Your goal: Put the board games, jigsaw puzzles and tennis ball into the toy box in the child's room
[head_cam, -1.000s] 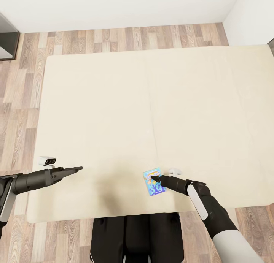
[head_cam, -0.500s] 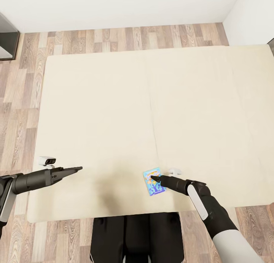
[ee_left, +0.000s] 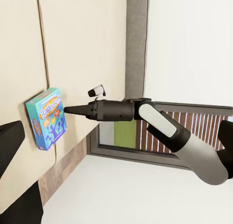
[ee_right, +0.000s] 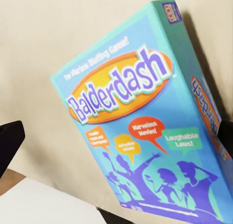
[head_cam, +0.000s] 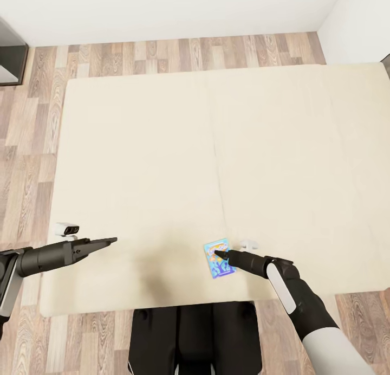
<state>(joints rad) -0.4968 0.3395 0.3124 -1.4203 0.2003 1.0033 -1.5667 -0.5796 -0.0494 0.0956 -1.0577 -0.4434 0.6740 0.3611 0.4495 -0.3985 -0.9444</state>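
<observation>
One board game (head_cam: 219, 259), a light blue box with "Balderdash" printed on the lid, lies flat on the beige bed (head_cam: 162, 147) near its front edge. The right gripper (head_cam: 218, 252) hangs over the box with its tip pointing at it; whether its fingers are apart or together cannot be told. The left gripper (head_cam: 111, 239) hovers well apart over the mattress, fingers spread wide, holding nothing.

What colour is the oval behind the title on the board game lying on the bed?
Orange, clearest in the right wrist view, on the teal board game.
</observation>
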